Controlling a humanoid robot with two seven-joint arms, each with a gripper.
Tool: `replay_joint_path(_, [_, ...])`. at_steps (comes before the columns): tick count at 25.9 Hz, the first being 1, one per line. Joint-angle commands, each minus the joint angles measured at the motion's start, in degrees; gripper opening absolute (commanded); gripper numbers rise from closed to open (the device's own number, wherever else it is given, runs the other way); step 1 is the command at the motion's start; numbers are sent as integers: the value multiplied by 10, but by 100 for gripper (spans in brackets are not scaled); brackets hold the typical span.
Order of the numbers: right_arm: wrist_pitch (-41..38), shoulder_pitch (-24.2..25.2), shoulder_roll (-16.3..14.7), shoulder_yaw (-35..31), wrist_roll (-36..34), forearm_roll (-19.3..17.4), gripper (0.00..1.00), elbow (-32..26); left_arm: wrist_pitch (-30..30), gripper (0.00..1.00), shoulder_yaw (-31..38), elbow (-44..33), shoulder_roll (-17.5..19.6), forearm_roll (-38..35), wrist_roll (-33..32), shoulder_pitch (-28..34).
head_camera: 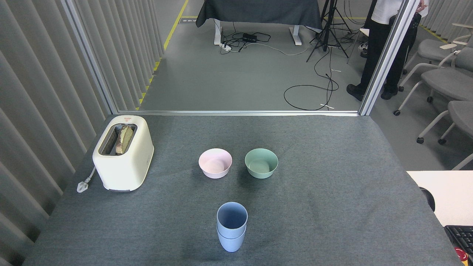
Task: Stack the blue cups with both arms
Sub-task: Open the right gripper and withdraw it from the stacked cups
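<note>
Your two blue cups stand stacked, one inside the other, near the front of the gray table. Behind them sit a pink bowl and a green bowl, well apart from the cups. A toaster stands far left. You see no grippers here, so their state can't be told.
</note>
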Motion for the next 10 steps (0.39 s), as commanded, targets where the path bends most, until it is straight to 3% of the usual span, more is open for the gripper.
replay_joint_path(1, [0, 3, 0, -2, 0, -1, 100, -1, 3, 100, 2, 5, -1, 1, 0, -1])
replay_joint_path(10, [-3, 2, -3, -20, 36, -1, 100, -11, 2, 100, 14, 6, -3, 1, -1, 0])
